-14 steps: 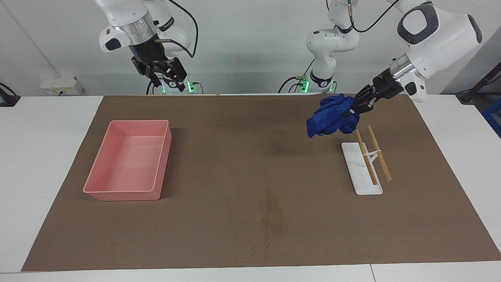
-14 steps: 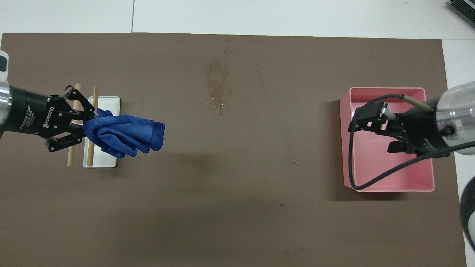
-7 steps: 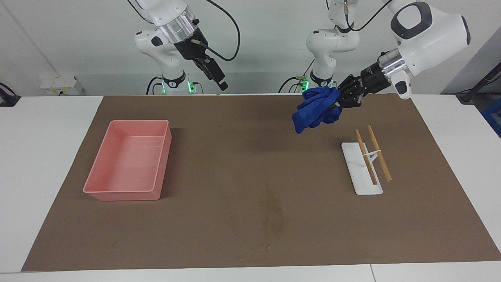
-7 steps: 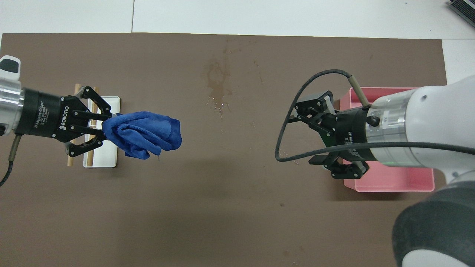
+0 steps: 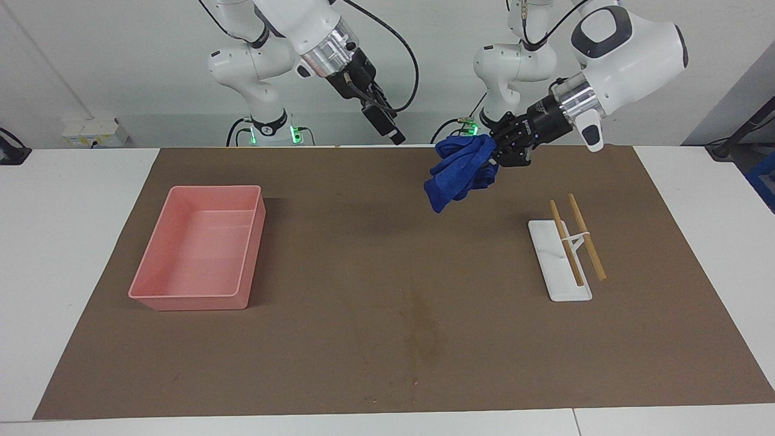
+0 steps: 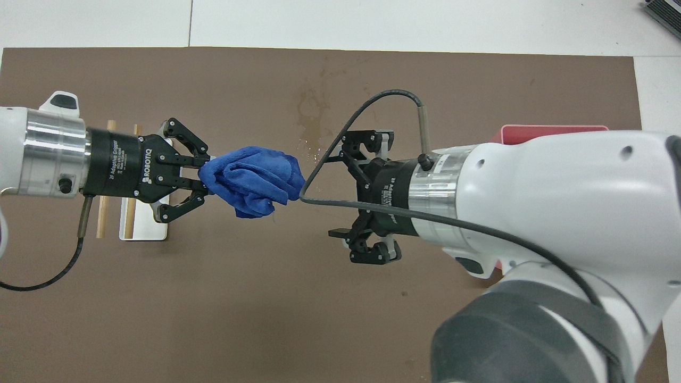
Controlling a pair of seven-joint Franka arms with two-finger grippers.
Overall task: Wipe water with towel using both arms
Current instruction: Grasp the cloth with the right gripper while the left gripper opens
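Left gripper (image 5: 501,151) is clamped on one end of the blue towel (image 5: 458,170), which hangs bunched in the air over the brown mat (image 5: 339,254), above the middle strip of the worktop and somewhat toward the left arm's end. The towel touches nothing but the fingers.

Right gripper (image 6: 355,199) is up in the air over the middle of the mat, facing the free end of the towel with its fingers spread wide and nothing between them. A gap separates it from the cloth; no contact.

The water (image 5: 425,330) lies as a faint yellowish-brown blotch on the mat near the edge away from the robots, about midway along it, undisturbed and well apart from the towel.

A pink tray (image 5: 200,245) sits toward the right arm's end. A white rack with wooden sticks (image 5: 566,251) sits toward the left arm's end.

Assessment: the step in hand appears to be a mid-air transfer or shared grip of the towel; wiping is not yet begun. The next move would call for the right gripper to close the gap and take a firm bite on the loose end before the left lets go, then bring the cloth down onto the blotch. Risk: soft folds may slip from a shallow grip.
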